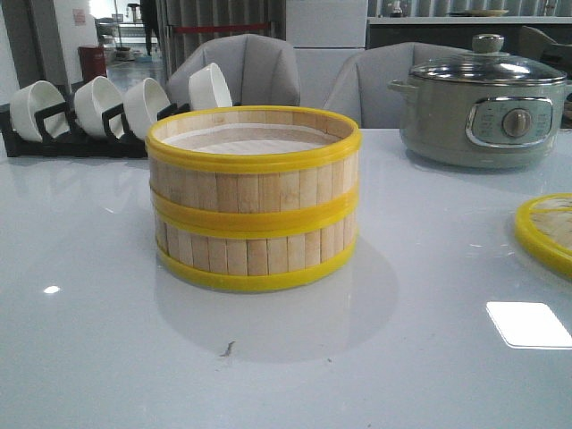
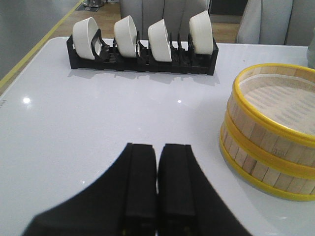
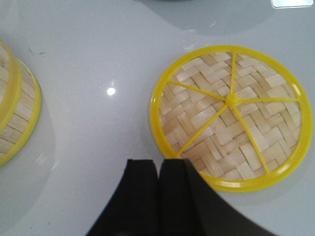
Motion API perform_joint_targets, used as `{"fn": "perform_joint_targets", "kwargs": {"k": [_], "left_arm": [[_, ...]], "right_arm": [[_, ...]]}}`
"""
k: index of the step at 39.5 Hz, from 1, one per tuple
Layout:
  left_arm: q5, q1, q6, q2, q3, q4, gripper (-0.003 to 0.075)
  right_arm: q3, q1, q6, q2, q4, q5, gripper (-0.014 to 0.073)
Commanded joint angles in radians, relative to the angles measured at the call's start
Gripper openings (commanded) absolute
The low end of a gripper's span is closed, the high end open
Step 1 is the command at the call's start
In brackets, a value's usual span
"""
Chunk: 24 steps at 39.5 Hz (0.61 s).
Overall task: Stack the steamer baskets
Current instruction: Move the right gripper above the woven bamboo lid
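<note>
Steamer baskets, two round shallow tiers of pale bamboo slats with bright yellow rims [image 1: 254, 198], already sit one on the other near the middle of the glossy white bench [image 1: 107, 357]. What remains, by my reading, is the matching round lid of woven bamboo with a yellow rim and yellow spokes [image 3: 231, 117], which lies flat on the bench well to the right of the stack, spoked side up as far as I can tell.

The right gripper [image 3: 158, 167] hovers well above the lid, short of its near rim, its black fingers pressed together and holding nothing; the left gripper [image 2: 157, 152] is likewise clenched and empty, near the stack but apart from it.

The next move calls for the right fingers to part, take the lid by its rim and carry it over the stack (a thin rim may slip).

The top tier holds only its pale liner. Behind stand a black rack with four white bowls [image 1: 80, 112] and a grey-green electric pot [image 1: 483, 112], its glass lid on.
</note>
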Motion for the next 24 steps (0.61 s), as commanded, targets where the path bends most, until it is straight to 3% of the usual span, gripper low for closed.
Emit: {"fn": "perform_joint_targets", "kwargs": {"k": [1,5,8,14,16,24], "left_arm": [[-0.088,-0.003,-0.010,0.003,-0.031,0.003,0.0085],[-0.088,-0.003,-0.010,0.003,-0.031,0.003,0.0085],[-0.088,-0.003,-0.010,0.003,-0.031,0.003,0.0085],[-0.088,-0.003,-0.010,0.003,-0.031,0.003,0.0085],[-0.088,-0.003,-0.010,0.003,-0.031,0.003,0.0085],[-0.088,-0.003,-0.010,0.003,-0.031,0.003,0.0085]], "right_arm": [[-0.032,0.000,-0.007,-0.011,0.006,-0.021,0.0027],[-0.032,0.000,-0.007,-0.011,0.007,0.023,0.0031],[-0.032,0.000,-0.007,-0.011,0.007,0.044,0.0084],[-0.032,0.000,-0.007,-0.011,0.006,0.052,0.0356],[-0.032,0.000,-0.007,-0.011,0.006,0.048,0.0405],[-0.032,0.000,-0.007,-0.011,0.006,0.035,0.0366]]}}
